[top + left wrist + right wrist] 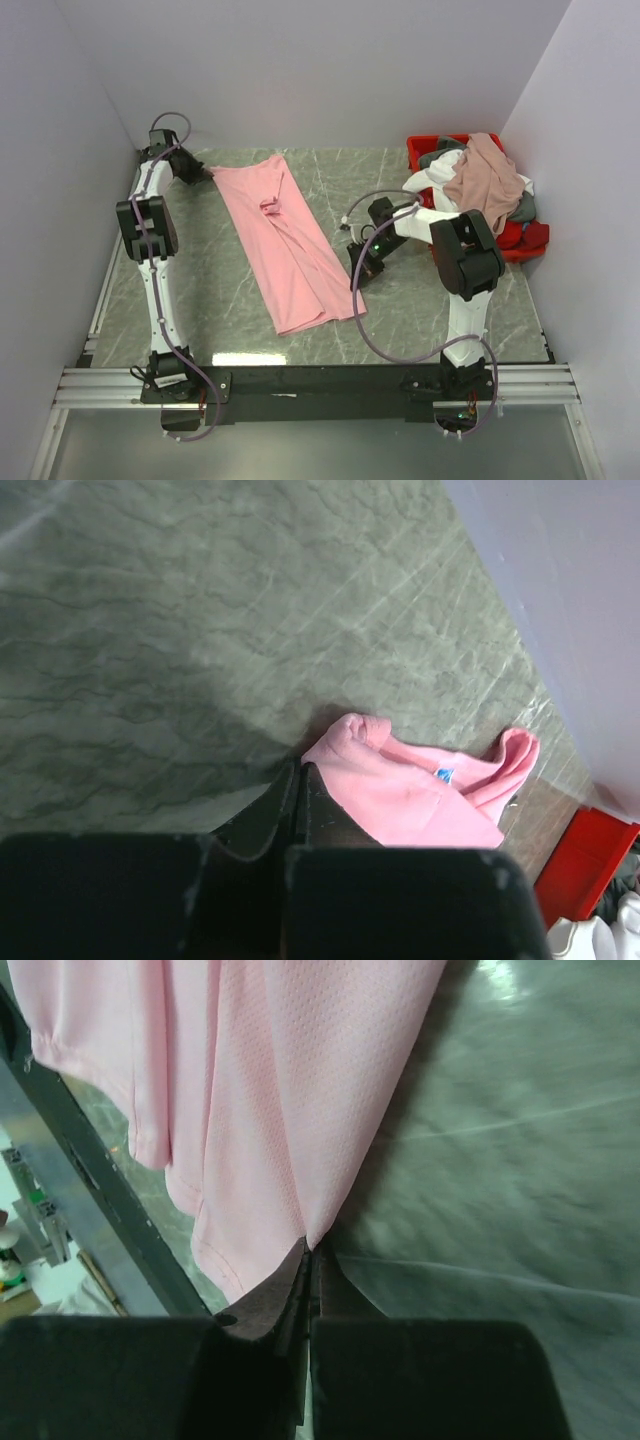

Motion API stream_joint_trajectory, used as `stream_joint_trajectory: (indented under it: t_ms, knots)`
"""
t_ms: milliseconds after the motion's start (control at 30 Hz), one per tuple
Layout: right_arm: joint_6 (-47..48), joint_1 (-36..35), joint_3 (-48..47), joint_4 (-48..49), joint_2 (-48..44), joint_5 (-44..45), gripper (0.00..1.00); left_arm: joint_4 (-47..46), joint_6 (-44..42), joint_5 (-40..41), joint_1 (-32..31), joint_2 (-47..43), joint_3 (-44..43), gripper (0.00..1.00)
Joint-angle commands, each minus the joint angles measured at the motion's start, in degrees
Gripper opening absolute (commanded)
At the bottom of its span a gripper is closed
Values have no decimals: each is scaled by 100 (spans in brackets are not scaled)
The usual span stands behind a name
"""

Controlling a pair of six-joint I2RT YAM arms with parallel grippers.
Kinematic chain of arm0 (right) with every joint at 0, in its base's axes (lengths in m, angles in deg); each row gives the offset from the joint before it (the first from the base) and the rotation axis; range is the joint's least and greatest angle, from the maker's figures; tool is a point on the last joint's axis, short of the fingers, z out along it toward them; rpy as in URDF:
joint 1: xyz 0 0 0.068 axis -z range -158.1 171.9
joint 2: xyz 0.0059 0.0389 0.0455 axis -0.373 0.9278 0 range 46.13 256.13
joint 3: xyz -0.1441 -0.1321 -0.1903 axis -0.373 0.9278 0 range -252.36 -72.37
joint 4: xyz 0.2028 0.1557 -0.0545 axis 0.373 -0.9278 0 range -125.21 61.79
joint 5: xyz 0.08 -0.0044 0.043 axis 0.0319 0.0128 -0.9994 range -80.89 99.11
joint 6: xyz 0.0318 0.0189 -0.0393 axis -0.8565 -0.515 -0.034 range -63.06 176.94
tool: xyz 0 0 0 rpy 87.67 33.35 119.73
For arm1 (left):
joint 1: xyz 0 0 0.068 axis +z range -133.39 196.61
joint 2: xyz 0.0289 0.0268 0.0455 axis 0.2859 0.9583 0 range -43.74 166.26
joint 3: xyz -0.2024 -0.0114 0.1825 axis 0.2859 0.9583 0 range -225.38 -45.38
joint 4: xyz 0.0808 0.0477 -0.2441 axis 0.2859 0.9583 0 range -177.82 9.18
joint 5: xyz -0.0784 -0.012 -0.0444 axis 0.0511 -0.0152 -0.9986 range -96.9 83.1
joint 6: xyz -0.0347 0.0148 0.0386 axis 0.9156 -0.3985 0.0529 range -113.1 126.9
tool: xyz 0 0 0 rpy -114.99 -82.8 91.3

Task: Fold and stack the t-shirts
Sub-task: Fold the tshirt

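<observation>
Left pincer (207,176): my fingers are pressed together on the far corner of the light pink t-shirt (285,240), close to the left wall and the back wall.
Right pincer (358,290): clamped on the near hem corner of the same shirt; my wrist view shows the cloth running straight into the closed tips.
Shirt: lies flat on the table (450,290) as a long slanted strip from far left to near centre, with a small bunched knot near its far end.
Other t-shirts: heaped in the red bin (425,148) at the far right corner, a dusty rose t-shirt (485,180) draped on top, white (430,185) and grey (522,208) cloth below it.
Open room: bare table left of the strip, and between the strip and the bin; a metal rail (320,385) bounds the near edge.
Tight spots: the bin sits against the right wall, and my right elbow hangs just beside it.
Hard to tell: red cloth and the bin's red wall merge at the bin's near side; the heap hides the bin's inside.
Cut off: my left wrist view catches only a corner of the bin.
</observation>
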Motion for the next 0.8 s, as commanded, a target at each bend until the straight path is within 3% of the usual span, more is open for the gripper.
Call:
stream_joint_trajectory:
  t_ms: [0, 67, 100, 133, 200, 233, 367, 467, 500, 633, 667, 700, 767]
  knots:
    - [66, -240, 287, -318, -254, -89, 0, -97, 67, 32, -24, 116, -252, 7]
    - [30, -302, 270, -248, -298, -132, 10, -80, -56, -91, -59, -23, -208, 16]
    - [4, -293, 243, -230, -359, -107, 19, -106, -117, -178, -59, -120, -7, 26]
    - [-14, -249, 200, -195, -421, -72, 38, -254, -196, -275, -59, -260, 177, 31]
    - [-101, -188, 85, -134, -579, 16, 47, -430, -442, -381, -59, -805, 842, 49]
    - [-93, -127, 15, -116, -615, 43, 50, -518, -530, -390, -50, -998, 1065, 52]
    - [-31, 23, -292, -72, -834, 324, 51, -660, -1066, -154, -41, -2279, 1953, 56]
    - [538, 94, -389, -98, -1176, 535, 52, -755, -1680, 49, -138, -3420, 2934, 57]
    - [1132, 102, -364, -133, -1482, 535, 53, -809, -1839, 215, -199, -3782, 3191, 57]
    - [2593, 103, -206, -186, -2432, 318, 55, -1799, -3068, 856, -1076, -5952, 5000, 58]
    - [3006, 103, -101, -256, -2652, 142, 56, -2142, -3384, 823, -1600, -6958, 5474, 58]
    - [3662, 94, 31, -213, -3159, 1, 57, -2572, -3849, 814, -1815, -7446, 6427, 73]
    - [4176, 103, 713, 128, -3767, -464, 81, -3584, -3732, 552, -1992, -8717, 7642, 99]
